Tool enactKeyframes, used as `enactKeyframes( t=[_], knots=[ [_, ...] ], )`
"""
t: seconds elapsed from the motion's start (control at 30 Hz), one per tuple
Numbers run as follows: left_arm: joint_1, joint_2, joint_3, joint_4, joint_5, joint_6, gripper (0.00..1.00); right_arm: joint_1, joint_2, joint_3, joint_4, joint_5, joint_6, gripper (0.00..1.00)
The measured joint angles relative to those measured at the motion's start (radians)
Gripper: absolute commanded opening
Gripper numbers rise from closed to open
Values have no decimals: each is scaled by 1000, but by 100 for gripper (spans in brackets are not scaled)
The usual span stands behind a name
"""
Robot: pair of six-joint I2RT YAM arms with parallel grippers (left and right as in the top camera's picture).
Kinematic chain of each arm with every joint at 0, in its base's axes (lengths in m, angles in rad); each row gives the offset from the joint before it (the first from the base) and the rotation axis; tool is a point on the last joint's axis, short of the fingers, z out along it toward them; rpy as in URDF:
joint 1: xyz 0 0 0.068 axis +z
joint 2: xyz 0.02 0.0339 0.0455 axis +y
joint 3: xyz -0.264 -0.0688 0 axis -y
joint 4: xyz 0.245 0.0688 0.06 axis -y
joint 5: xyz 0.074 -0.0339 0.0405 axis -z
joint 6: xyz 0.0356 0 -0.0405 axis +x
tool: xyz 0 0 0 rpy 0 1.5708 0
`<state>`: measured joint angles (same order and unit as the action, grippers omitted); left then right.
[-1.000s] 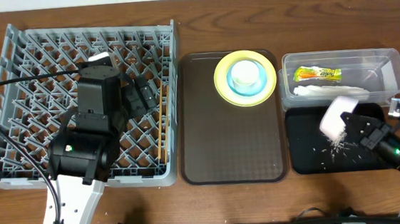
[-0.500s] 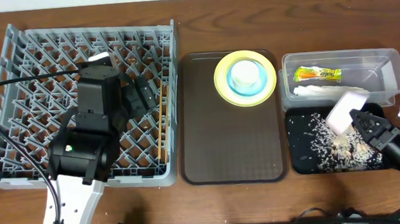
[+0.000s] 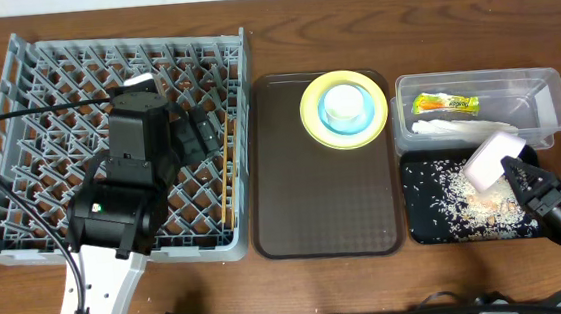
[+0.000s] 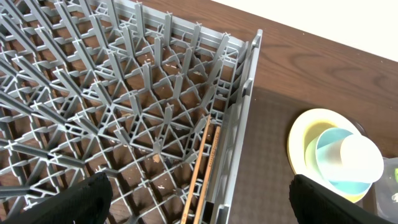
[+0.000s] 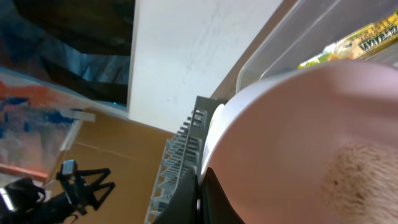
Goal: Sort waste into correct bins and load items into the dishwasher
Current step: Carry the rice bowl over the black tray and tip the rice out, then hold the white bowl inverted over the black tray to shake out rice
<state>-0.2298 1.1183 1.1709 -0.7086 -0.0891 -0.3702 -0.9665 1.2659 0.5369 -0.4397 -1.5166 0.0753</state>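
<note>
White bowl (image 3: 493, 157): tipped on its side over the black tray (image 3: 417, 229), its rim pinched between the closed fingers of my right end effector (image 3: 510, 167).
Rice (image 3: 464, 198): white grains scattered across the black tray's floor, thickest just below the bowl.
Clear tub (image 3: 546, 91): directly behind the black tray, holding the snack wrapper (image 3: 445, 104) and the napkin (image 3: 459, 125).
Serving tray (image 3: 314, 204): carries the yellow plate (image 3: 313, 124) at its far end, with the blue bowl (image 3: 346, 124) and cup (image 3: 344, 102) stacked on it.
Dish rack (image 3: 35, 96): on the table (image 3: 301, 35) at left, chopsticks (image 3: 227, 176) lying along its right wall.
Left end effector (image 4: 199, 199): fingers spread wide above the rack, gripping nothing.
</note>
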Motion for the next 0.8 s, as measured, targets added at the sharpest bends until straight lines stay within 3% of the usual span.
enactKeyframes(
  t=[0.47, 0.8],
  knots=[
    [0, 0, 0, 0, 0, 0, 94, 0, 1, -3, 63, -3, 245, 1],
    [0, 0, 0, 0, 0, 0, 94, 0, 2, -5, 19, -10, 362, 1]
  ],
)
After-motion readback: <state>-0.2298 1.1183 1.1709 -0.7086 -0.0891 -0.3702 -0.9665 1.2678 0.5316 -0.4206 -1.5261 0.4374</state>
